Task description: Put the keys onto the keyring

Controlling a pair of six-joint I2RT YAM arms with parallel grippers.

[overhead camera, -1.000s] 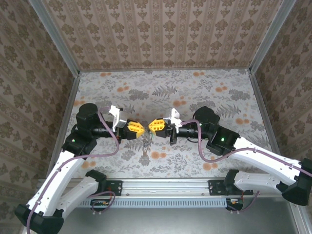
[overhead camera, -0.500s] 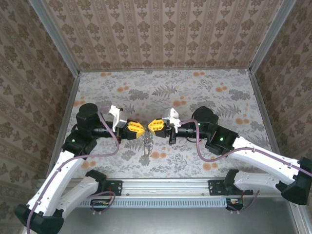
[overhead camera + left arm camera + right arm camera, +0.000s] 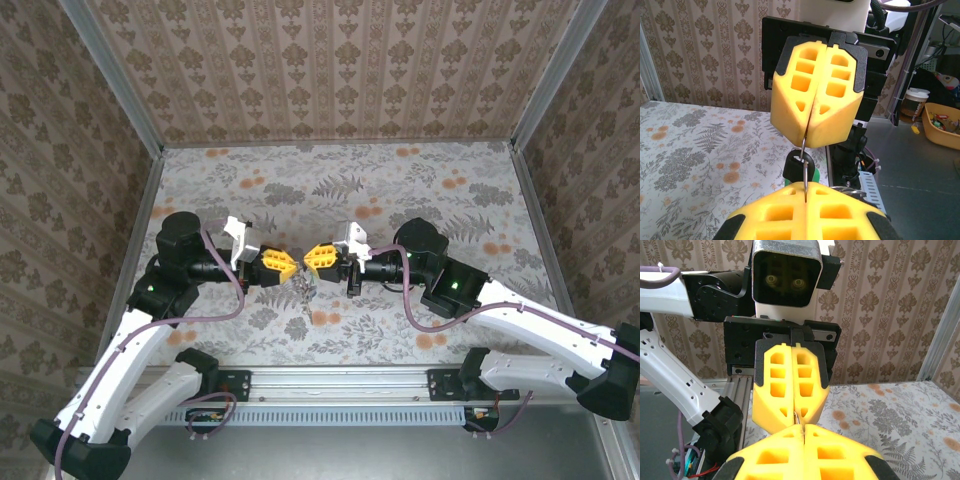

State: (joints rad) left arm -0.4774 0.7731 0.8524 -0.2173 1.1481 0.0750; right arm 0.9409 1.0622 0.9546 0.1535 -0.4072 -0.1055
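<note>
Top external view: two arms reach toward each other over the flower-patterned table [image 3: 420, 190], and their two yellow-tipped grippers meet nearly tip to tip above its middle, the left gripper [image 3: 289, 266] facing the right gripper [image 3: 309, 260]. Just below the gap between them hangs a small metallic cluster, the keys [image 3: 302, 290], well above the table top; from this height their number cannot be told. The left wrist view gives a closer count. One thin grey wire, the keyring [image 3: 804, 172], runs straight from the seam of the right gripper's two pressed-together fingers down into the seam of the left gripper's two fingers. Both pincers are closed tight on that single loop, one at each end of its visible stretch. Two key heads show on the wire between the tips: a dark key [image 3: 796, 164] threaded on the ring, and a green key [image 3: 812, 175] partly hidden just behind it. Whether more keys hang there cannot be made out. In the right wrist view a short sliver of the ring shows where the two pairs of yellow tips meet.
</note>
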